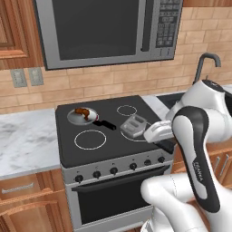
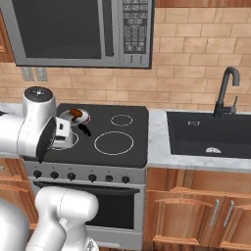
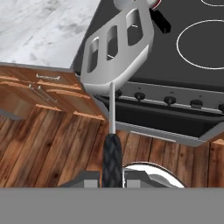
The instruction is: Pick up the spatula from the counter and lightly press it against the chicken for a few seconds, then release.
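We saw the gripper (image 3: pixel 112 175) pinching the dark handle of the spatula (image 3: pixel 116 48), its finger tips pressed against the handle on both sides. The slotted grey head pointed away from the hand, lifted off the counter (image 1: pixel 27 140) and hanging over the front of the stove (image 1: pixel 104 152). The chicken (image 1: pixel 83 113) lay in the pan (image 1: pixel 72 119) on the rear left burner. From the left base view, the head sat near the pan's black handle, apart from the chicken.
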Tool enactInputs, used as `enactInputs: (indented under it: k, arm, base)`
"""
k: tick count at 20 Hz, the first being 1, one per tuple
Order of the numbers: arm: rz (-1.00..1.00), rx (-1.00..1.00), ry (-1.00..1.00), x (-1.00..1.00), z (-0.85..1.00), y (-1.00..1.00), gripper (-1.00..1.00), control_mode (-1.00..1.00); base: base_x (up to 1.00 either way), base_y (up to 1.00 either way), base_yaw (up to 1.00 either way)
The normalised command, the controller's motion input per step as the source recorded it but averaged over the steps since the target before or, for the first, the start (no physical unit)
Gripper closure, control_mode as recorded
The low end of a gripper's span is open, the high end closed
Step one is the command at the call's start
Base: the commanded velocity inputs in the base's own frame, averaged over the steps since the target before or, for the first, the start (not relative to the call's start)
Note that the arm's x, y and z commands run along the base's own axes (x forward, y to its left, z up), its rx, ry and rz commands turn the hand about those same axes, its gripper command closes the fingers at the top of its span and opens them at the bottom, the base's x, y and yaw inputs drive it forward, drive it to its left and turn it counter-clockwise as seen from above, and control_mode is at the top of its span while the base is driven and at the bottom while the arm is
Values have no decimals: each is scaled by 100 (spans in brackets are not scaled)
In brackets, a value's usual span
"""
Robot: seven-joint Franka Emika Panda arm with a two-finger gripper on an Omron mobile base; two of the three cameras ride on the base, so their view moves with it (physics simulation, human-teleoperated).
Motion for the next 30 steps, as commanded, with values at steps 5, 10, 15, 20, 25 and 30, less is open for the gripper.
enactInputs:
  k: [5, 10, 15, 20, 25, 30]
  arm:
    - [1, 5, 0, 11, -13, 1, 100, -100]
    - [1, 3, 0, 17, -16, 8, 100, -100]
    - [0, 0, 0, 21, -4, 19, 100, -100]
    - [0, 0, 0, 15, 0, 14, 100, -100]
    - [0, 1, 0, 5, 0, 7, 100, -100]
    - [0, 3, 0, 6, 0, 7, 100, -100]
  base:
    - [0, 0, 0]
    - [0, 0, 0]
    - [0, 0, 0]
    - [0, 0, 0]
    - [0, 0, 0]
    - [0, 0, 0]
